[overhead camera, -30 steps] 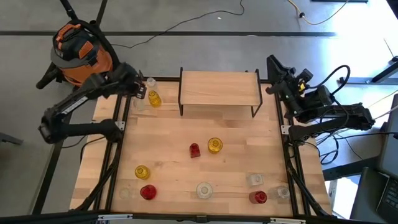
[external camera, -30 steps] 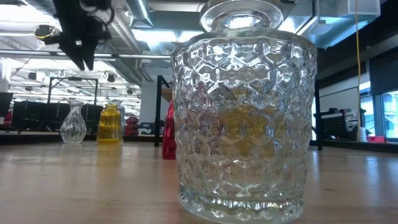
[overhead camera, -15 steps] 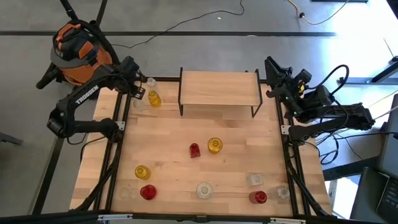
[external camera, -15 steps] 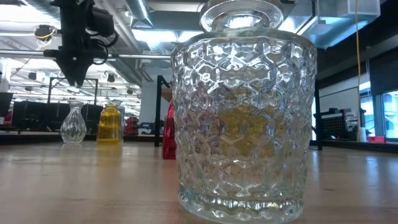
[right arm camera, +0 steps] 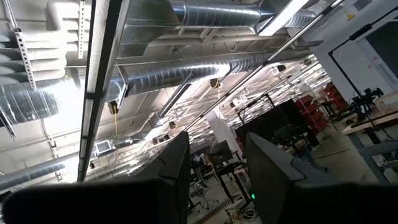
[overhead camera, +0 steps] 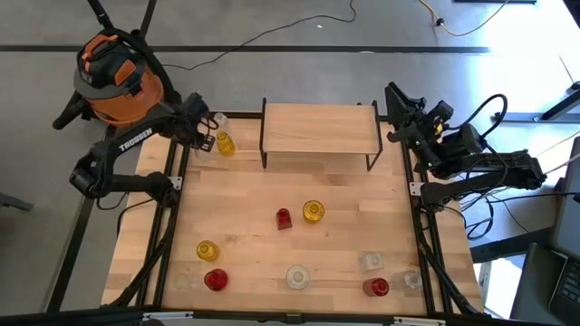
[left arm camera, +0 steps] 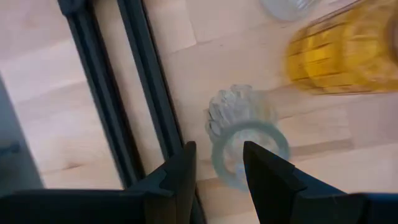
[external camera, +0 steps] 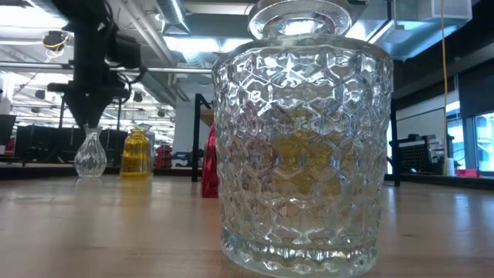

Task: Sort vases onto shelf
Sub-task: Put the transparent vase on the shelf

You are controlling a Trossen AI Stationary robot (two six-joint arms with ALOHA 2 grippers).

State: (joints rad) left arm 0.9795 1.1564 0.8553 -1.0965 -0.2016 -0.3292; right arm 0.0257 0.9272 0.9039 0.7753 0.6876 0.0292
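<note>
Left gripper (overhead camera: 201,136): at the table's far-left corner, directly above a small clear vase (left arm camera: 239,134); fingers (left arm camera: 180,174) parted, the left one beside the vase's mouth and the right one over the middle of it in the left wrist view, not touching it. In the low view, gripper (external camera: 87,116) hangs just over the neck of that clear vase (external camera: 90,154).

Right gripper (overhead camera: 397,98): raised beside the far-right table edge, pointed up toward the ceiling; fingers (right arm camera: 171,168) apart, nothing between them.

Shelf (overhead camera: 320,129): light-wood board on black legs, at centre of far edge; top bare.

Yellow vase (overhead camera: 225,143): just beside the clear vase, between it and the shelf; another clear vase (overhead camera: 219,120) just behind it.

Mid-table: red vase (overhead camera: 284,218) close beside a yellow round vase (overhead camera: 313,211).

Near-left group: yellow vase (overhead camera: 207,250), red vase (overhead camera: 215,280), faint clear vase (overhead camera: 184,281).

Near edge, centre: large clear faceted vase (overhead camera: 297,276); fills most of the low view (external camera: 301,139).

Near-right group: clear vase (overhead camera: 372,262), red vase (overhead camera: 378,287), clear vase (overhead camera: 412,280).

Off table: orange shop vacuum (overhead camera: 113,72) on the floor beyond the far-left corner.
</note>
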